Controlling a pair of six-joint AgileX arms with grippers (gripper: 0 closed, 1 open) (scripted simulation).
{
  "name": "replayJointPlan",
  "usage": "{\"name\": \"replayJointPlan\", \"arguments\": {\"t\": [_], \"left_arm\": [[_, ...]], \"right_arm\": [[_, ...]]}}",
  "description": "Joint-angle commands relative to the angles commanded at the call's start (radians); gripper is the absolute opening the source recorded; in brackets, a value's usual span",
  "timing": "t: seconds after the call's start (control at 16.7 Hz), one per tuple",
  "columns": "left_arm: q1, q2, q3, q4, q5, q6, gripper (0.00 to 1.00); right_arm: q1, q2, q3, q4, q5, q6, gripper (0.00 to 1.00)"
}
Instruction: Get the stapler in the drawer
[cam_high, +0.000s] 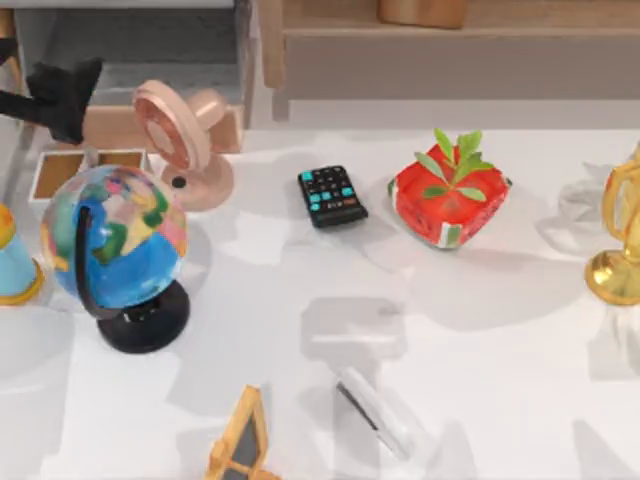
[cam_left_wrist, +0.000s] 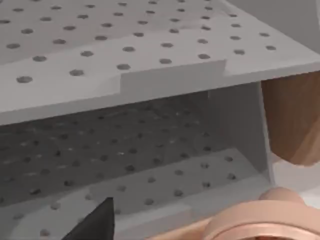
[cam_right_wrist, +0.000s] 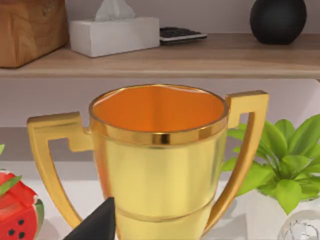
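The stapler (cam_high: 375, 410), white and glossy with a thin dark strip, lies flat near the table's front edge, a little right of the middle. The drawer (cam_high: 85, 165), with white walls and a tan inside, sits at the back left, partly hidden behind the globe (cam_high: 115, 240). My left gripper (cam_high: 62, 98) hovers open just behind the drawer, holding nothing. In the left wrist view it faces the grey perforated shelf unit (cam_left_wrist: 150, 65). My right gripper (cam_right_wrist: 97, 225) shows as a dark edge close to the gold trophy (cam_right_wrist: 160, 160), far from the stapler.
A pink fan (cam_high: 185, 140) stands beside the drawer. The black remote (cam_high: 332, 195) and a red watermelon box (cam_high: 450, 195) lie mid-table. The trophy (cam_high: 620, 240) stands at the right edge, an orange-framed object (cam_high: 240, 440) at the front and a blue cone (cam_high: 12, 258) at the far left.
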Motion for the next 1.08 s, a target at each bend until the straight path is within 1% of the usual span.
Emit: {"name": "replayJointPlan", "arguments": {"t": [0.36, 0.66, 0.84, 1.08], "left_arm": [[-0.419, 0.096, 0.342, -0.559, -0.264, -0.669, 1.00], [-0.754, 0.241, 0.575, -1.009, -0.484, -1.173, 1.00], [-0.924, 0.335, 0.678, -1.244, -0.598, -1.426, 1.00], [-1.093, 0.442, 0.769, -1.485, -0.712, -1.680, 1.00]], "right_arm": [[0.000, 0.000, 0.000, 0.000, 0.000, 0.000, 1.00], [0.000, 0.000, 0.000, 0.000, 0.000, 0.000, 1.00], [0.000, 0.000, 0.000, 0.000, 0.000, 0.000, 1.00], [0.000, 0.000, 0.000, 0.000, 0.000, 0.000, 1.00]]}}
